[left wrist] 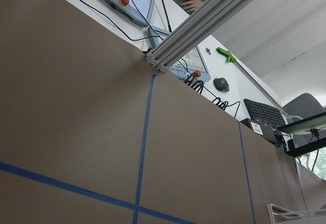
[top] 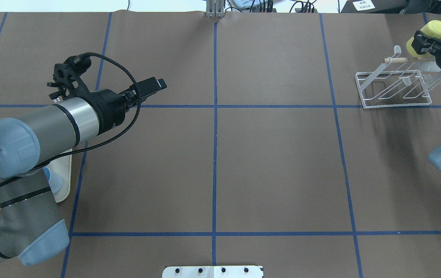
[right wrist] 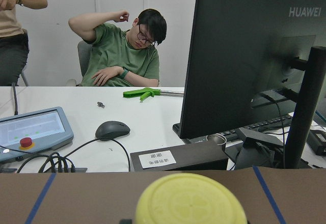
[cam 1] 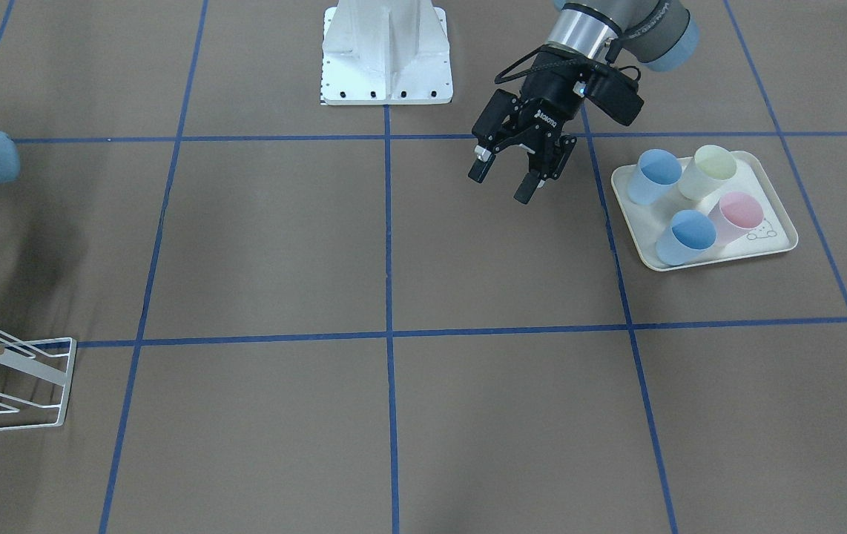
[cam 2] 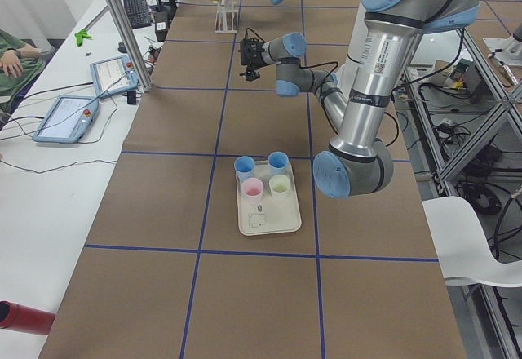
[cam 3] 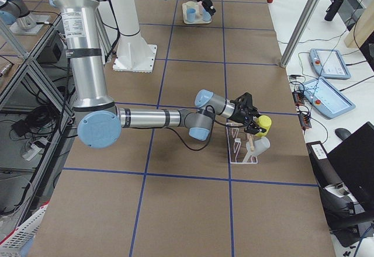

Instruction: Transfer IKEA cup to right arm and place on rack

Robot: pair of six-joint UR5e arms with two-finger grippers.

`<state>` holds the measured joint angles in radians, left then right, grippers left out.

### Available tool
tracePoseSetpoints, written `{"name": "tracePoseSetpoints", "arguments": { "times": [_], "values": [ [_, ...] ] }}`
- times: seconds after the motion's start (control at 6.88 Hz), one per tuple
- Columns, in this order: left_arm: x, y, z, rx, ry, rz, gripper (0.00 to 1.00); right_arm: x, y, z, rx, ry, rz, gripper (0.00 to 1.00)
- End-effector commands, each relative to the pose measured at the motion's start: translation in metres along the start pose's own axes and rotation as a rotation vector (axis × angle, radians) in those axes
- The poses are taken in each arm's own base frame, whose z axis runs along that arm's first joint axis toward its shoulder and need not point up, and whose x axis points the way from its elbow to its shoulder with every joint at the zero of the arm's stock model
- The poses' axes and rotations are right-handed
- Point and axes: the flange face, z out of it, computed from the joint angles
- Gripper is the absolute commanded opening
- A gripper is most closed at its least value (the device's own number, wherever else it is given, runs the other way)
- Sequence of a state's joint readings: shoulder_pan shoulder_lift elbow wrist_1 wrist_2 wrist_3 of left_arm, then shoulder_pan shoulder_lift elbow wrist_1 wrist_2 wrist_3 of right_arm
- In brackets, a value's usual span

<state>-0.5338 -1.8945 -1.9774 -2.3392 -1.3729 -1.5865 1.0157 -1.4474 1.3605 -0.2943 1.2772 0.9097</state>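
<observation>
My right fingers (top: 418, 41) are clamped on the yellow cup (top: 431, 33) just above the rack (top: 394, 90) dowel (top: 398, 60), left fingers (cam 1: 526, 189) spread, empty; likely risk on lowering — cup snags dowel, light rack tips.

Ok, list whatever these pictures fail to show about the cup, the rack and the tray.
- Whether the yellow cup touches the rack: both are small in the overhead view's corner, and the right gripper covers part of the cup.
- Front-facing view: the left edge cuts off the rack; the cup is out of frame.
- Right wrist view: the cup's base fills the bottom edge; no rack shows.
- Overhead view: the left arm hides most of the tray.
</observation>
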Motion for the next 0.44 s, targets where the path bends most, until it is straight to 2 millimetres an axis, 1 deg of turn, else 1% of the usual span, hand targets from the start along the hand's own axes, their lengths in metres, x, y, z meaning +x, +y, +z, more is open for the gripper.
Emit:
{"name": "tracePoseSetpoints", "arguments": {
  "times": [0.0, 0.15, 0.29],
  "values": [
    [0.0018, 0.0008, 0.0, -0.002, 0.005, -0.002, 1.0, -0.0025, 0.0051, 0.0001, -0.007, -0.004, -0.006, 0.0],
    [0.0018, 0.0009, 0.0, -0.002, 0.005, -0.002, 1.0, -0.0025, 0.0051, 0.0001, -0.007, -0.004, -0.006, 0.0],
    [0.0018, 0.0, -0.0001, 0.0, 0.005, -0.002, 1.0, -0.0022, 0.0058, 0.0005, -0.01, -0.005, -0.008, 0.06]
  ]
}}
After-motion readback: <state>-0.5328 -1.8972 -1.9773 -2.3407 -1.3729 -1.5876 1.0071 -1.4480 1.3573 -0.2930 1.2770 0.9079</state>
